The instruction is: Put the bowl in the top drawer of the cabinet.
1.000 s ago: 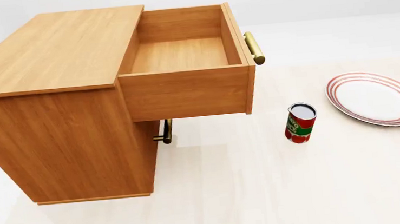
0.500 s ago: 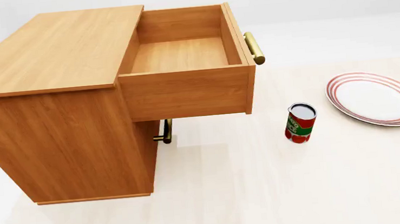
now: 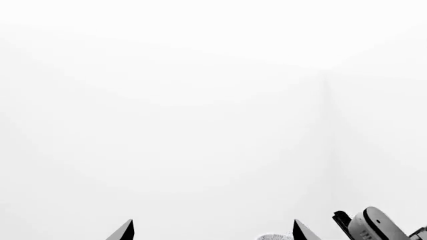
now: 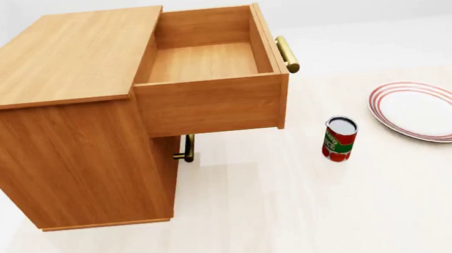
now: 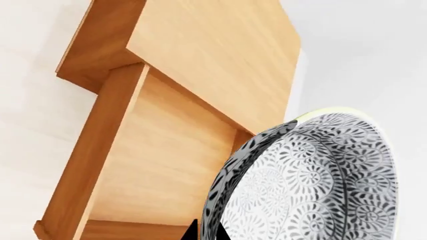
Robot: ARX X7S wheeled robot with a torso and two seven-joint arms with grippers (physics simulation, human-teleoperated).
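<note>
Nearest the right wrist camera, the bowl (image 5: 313,185), deep, round and densely patterned in blue-grey on white, is seen pinched at its rim by the jaws of the right gripper (image 5: 207,231), tilted above the open top drawer (image 5: 157,165). It is best lowered level and centred between the smooth orange-brown wooden walls of the drawer, with its rim kept clear of the cabinet (image 4: 61,116). The jaws of the left gripper (image 3: 213,232) are spread and nothing is seen between them.
</note>
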